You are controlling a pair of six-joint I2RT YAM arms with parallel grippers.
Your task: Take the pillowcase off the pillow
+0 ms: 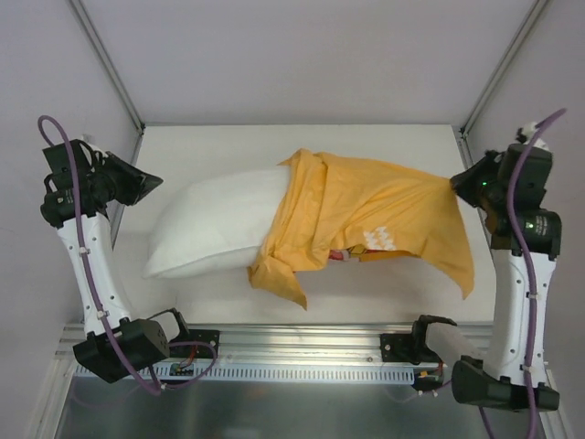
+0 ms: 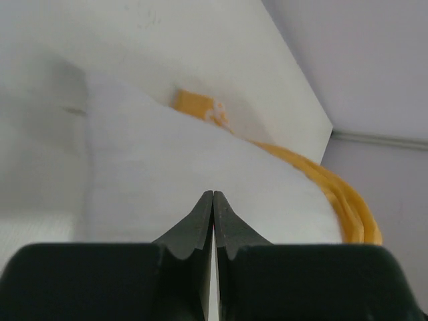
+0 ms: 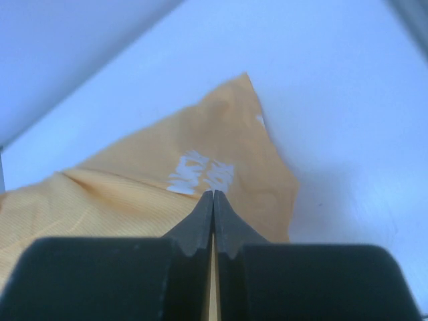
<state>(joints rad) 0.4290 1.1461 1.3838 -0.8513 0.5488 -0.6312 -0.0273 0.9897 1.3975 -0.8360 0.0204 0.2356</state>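
the right end of the pillow is hidden inside the pillowcase. its print is folded out of sight, apart from small white marks too blurred to read. in the left wrist view the orange cloth is out of focus.

The flat white table carries two things, both lying across its middle. A plain white, plump pillow stretches from the 9 o'clock side toward the centre, its bare end tilted slightly toward 8 o'clock. An orange-yellow fabric pillowcase covers the pillow's other half and spreads on toward 3 o'clock. Its open mouth is bunched in folds at the centre, with a loose flap drooping onto the table toward 6 o'clock. A slack corner trails to about 4 o'clock. A white print patch shows on the cloth. A silver slotted rail runs along the table's 6 o'clock edge.
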